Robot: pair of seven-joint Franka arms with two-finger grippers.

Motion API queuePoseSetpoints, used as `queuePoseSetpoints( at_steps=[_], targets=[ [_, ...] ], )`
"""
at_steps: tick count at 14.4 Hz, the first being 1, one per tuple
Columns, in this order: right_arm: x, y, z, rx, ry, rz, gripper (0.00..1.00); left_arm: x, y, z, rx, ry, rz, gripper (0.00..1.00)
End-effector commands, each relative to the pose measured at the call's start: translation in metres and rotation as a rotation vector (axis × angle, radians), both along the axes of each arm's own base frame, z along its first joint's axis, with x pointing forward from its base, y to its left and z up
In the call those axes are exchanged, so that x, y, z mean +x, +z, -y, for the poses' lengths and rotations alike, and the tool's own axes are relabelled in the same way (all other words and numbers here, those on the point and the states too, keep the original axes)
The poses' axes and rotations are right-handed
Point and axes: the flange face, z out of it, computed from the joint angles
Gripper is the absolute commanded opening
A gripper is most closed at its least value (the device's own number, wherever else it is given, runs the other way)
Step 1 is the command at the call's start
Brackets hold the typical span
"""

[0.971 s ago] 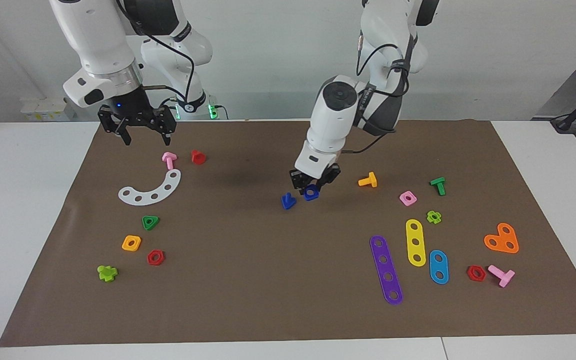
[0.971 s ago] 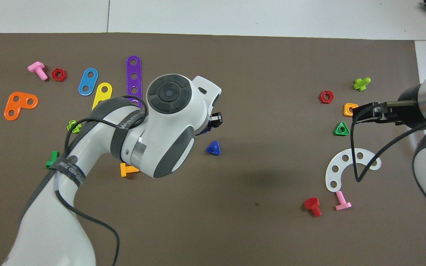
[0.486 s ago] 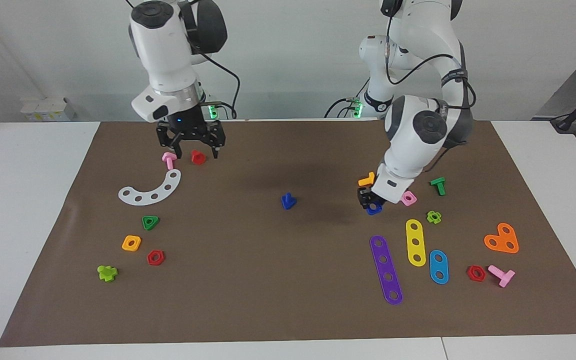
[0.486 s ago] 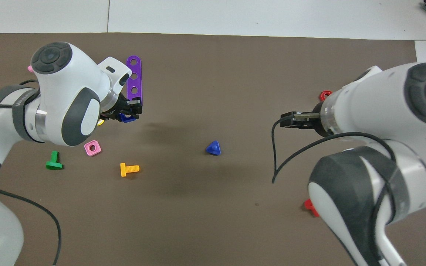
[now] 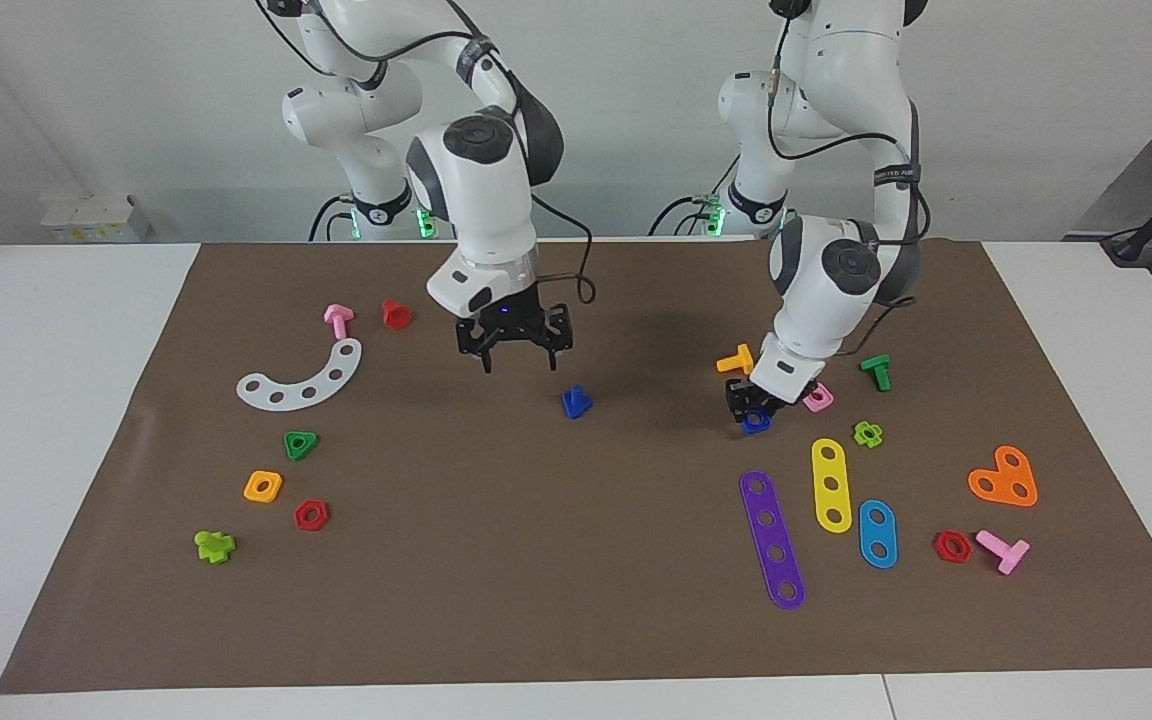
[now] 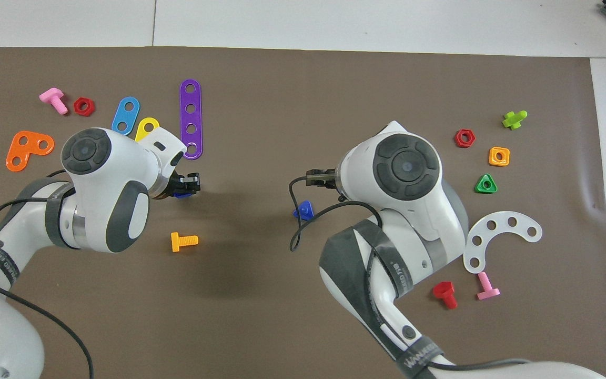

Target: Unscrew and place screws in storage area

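The left gripper (image 5: pixel 754 412) bends low to the mat, pinching the blue nut (image 5: pixel 756 423) near the pink nut (image 5: pixel 817 398). The right gripper (image 5: pixel 514 352) hangs with fingers apart, just above the blue bolt (image 5: pixel 576 402) lying mid-mat.

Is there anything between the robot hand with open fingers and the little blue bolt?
No. In the facing view, only bare brown mat separates the right gripper from the blue bolt.

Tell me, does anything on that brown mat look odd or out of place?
One thing stands out: the dark-blue bolt sits alone mid-mat, away from the clusters of parts at either end. The right gripper hangs open above the mat near it. The left gripper is down at the blue nut, beside the pink nut.
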Motion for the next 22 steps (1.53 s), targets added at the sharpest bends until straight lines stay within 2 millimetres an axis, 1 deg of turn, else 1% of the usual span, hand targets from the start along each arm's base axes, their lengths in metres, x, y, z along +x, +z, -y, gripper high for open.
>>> queuePoseSetpoints(
  at_steps=[1, 2, 3, 4, 5, 6, 8, 9, 11, 13, 14, 15, 16, 17, 19, 20, 22],
  targets=[
    [0.000, -0.029, -0.027, 0.023, -0.018, 0.016, 0.96, -0.008, -0.003, -0.006, -0.006, -0.026, 0.038, 0.07],
    [0.001, -0.033, -0.028, 0.025, -0.012, 0.020, 0.96, -0.007, -0.003, -0.007, -0.006, -0.026, 0.038, 0.47],
    [-0.002, -0.042, -0.031, 0.019, -0.012, 0.009, 0.94, -0.004, -0.001, -0.012, -0.007, -0.028, 0.042, 0.99],
    [-0.007, -0.056, -0.041, 0.008, 0.009, -0.006, 0.91, -0.002, 0.000, -0.012, -0.006, -0.045, 0.040, 1.00],
    [-0.008, -0.066, -0.047, 0.006, 0.019, -0.001, 0.87, 0.001, 0.005, -0.013, -0.008, -0.056, 0.046, 1.00],
    [-0.009, -0.077, -0.053, 0.007, 0.026, 0.006, 0.86, 0.006, 0.008, -0.019, -0.009, -0.046, 0.049, 1.00],
    [-0.011, -0.092, -0.059, -0.009, 0.043, 0.000, 0.83, 0.016, 0.023, -0.027, -0.011, -0.032, 0.043, 1.00],
    [-0.015, -0.097, -0.065, -0.023, 0.059, 0.000, 0.80, 0.023, 0.033, -0.041, -0.008, -0.016, 0.022, 1.00],
    [-0.017, -0.100, -0.065, -0.030, 0.063, -0.002, 0.76, 0.028, 0.046, -0.066, -0.007, -0.053, -0.008, 1.00],
    [-0.026, -0.111, -0.060, -0.045, 0.063, -0.025, 0.72, 0.029, 0.050, -0.102, 0.003, -0.098, -0.020, 1.00],
    [-0.027, -0.113, -0.059, -0.048, 0.065, -0.029, 0.70, 0.028, 0.051, -0.116, 0.027, -0.136, -0.029, 1.00],
    [-0.028, -0.113, -0.060, -0.048, 0.066, -0.029, 0.66, 0.027, 0.055, -0.131, 0.055, -0.172, -0.034, 1.00],
    [-0.029, -0.114, -0.060, -0.050, 0.066, -0.032, 0.61, 0.025, 0.062, -0.148, 0.066, -0.189, -0.035, 1.00],
    [-0.034, -0.115, -0.064, -0.052, 0.076, -0.035, 0.57, 0.022, 0.073, -0.163, 0.066, -0.202, -0.033, 1.00],
    [-0.037, -0.117, -0.064, -0.055, 0.079, -0.039, 0.54, 0.013, 0.099, -0.180, 0.066, -0.199, -0.037, 1.00],
    [-0.037, -0.117, -0.064, -0.055, 0.079, -0.039, 0.50, 0.010, 0.115, -0.185, 0.067, -0.192, -0.045, 1.00],
    [-0.037, -0.117, -0.064, -0.055, 0.077, -0.039, 0.39, 0.010, 0.147, -0.185, 0.062, -0.191, -0.080, 1.00]
  ],
)
